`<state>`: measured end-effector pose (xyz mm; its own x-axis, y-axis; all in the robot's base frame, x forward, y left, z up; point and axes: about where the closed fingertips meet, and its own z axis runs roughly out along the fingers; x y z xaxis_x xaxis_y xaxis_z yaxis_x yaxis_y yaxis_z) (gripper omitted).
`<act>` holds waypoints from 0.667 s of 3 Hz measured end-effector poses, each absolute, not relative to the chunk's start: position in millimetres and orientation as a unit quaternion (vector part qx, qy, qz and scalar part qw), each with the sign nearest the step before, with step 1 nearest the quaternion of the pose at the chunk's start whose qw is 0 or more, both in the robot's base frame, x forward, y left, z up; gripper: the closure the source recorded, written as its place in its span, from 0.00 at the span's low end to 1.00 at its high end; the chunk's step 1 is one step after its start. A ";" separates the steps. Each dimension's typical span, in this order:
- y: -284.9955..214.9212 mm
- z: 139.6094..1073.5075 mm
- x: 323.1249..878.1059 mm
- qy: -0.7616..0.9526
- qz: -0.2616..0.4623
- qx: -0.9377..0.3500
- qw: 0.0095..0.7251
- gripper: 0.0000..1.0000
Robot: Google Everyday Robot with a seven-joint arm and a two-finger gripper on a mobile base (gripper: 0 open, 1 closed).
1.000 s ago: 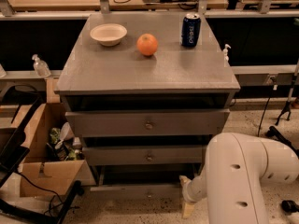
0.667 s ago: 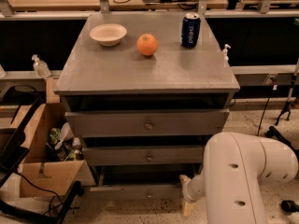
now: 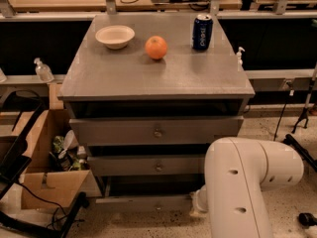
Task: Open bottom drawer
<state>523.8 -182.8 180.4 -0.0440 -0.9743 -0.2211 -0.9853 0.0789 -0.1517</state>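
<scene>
A displacement of the arm, but not of the drawers, is detected against the earlier frames; the same positions are kept by the drawers throughout.

Camera view: the grey cabinet (image 3: 148,78) is seen at the centre of the frame. Three drawer fronts are stacked below its top. The bottom drawer (image 3: 133,201) is located at lower centre, close to the floor. Its front is slim, flat and grey, the narrowest-looking of the three, with a small round knob at its middle. A dark gap is seen above it, and the front is set at a slight slant, its left end lower. The middle drawer (image 3: 129,165) and the top drawer (image 3: 124,131) lie above it, each with a centre knob.

The white arm housing (image 3: 247,182) fills the lower right of the frame. The gripper (image 3: 197,207) is mostly hidden behind it, just beside the right end of the bottom drawer; whether it is parted or closed cannot be determined.

On the cabinet top, a bowl (image 3: 115,36), an orange (image 3: 156,47) and a blue can (image 3: 202,32) are arranged in a row. A cardboard box (image 3: 47,187) stands at lower left.
</scene>
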 end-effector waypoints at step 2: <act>-185.9 182.2 520.5 0.734 0.022 -0.668 0.119 1.00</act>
